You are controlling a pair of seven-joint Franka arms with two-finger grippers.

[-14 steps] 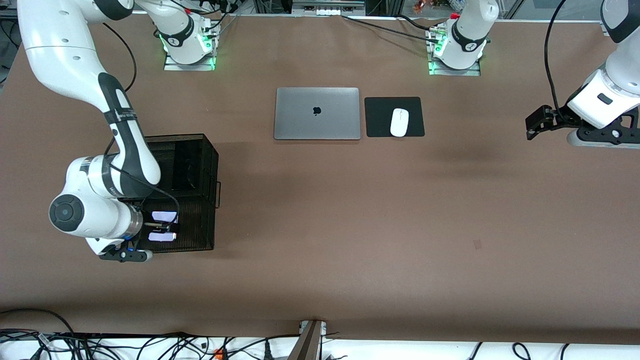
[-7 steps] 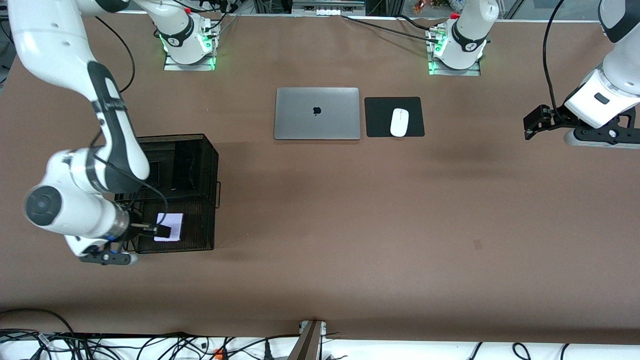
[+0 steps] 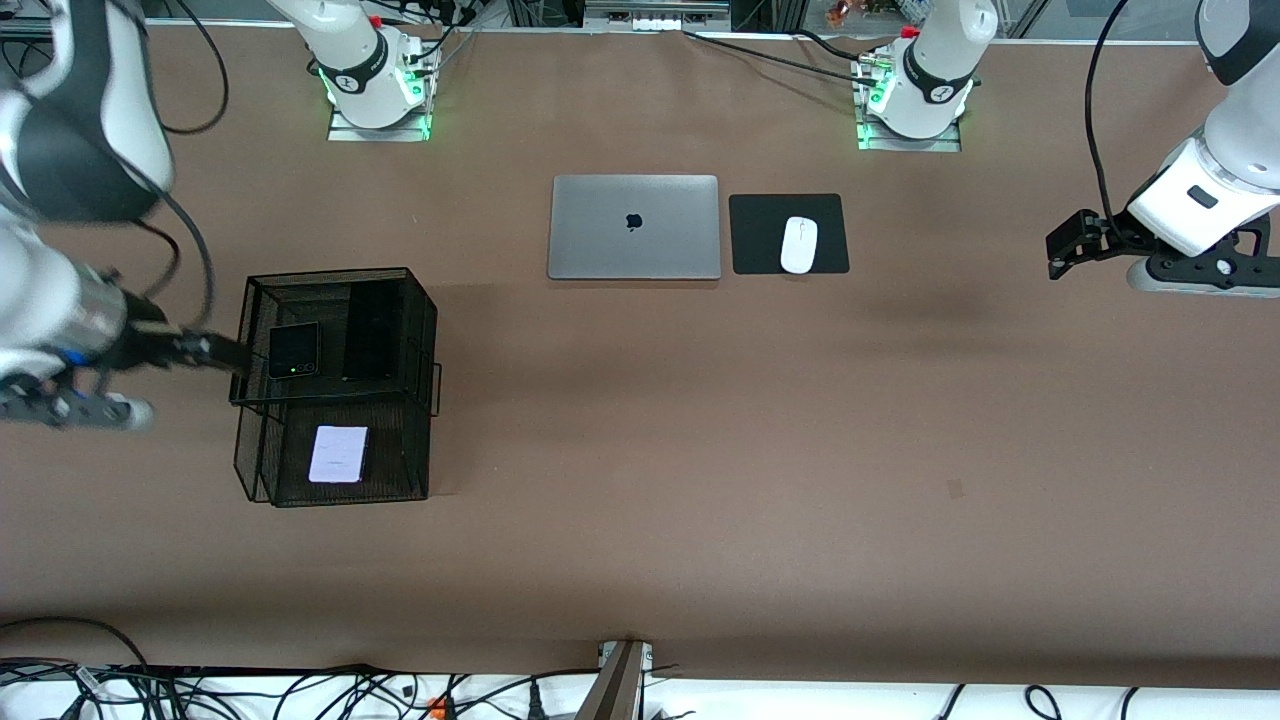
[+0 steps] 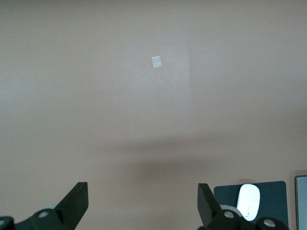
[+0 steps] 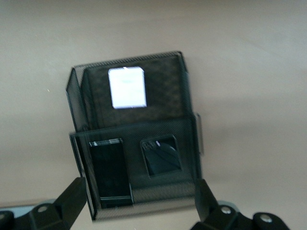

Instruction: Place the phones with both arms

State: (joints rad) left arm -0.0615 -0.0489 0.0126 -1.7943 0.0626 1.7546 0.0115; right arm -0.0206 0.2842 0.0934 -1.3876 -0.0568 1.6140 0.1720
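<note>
A black mesh basket (image 3: 432, 340) stands toward the right arm's end of the table. The pale lavender-white phone (image 3: 338, 455) lies flat in its compartment nearer the front camera. The black flip phone (image 3: 294, 350) and the long slim black slab (image 3: 369, 335) lie side by side in the farther compartment. My right gripper (image 3: 232, 354) is open and empty, raised over the basket's outer edge. Its wrist view shows the basket (image 5: 190, 96), the pale phone (image 5: 127, 87), the slab (image 5: 110, 172), the flip phone (image 5: 161, 155) and the open gripper (image 5: 141, 199). My left gripper (image 3: 1056, 255) waits open and empty.
A closed silver laptop (image 3: 634, 227) and a white mouse (image 3: 798, 244) on a black pad (image 3: 760, 235) lie mid-table, toward the arms' bases. The left wrist view shows the open left gripper (image 4: 142, 201), the mouse (image 4: 248, 208) and bare brown table.
My right gripper let go of the pale phone in the basket's nearer compartment, then lifted out and swung back past the basket's outer edge. The left arm barely moved.
</note>
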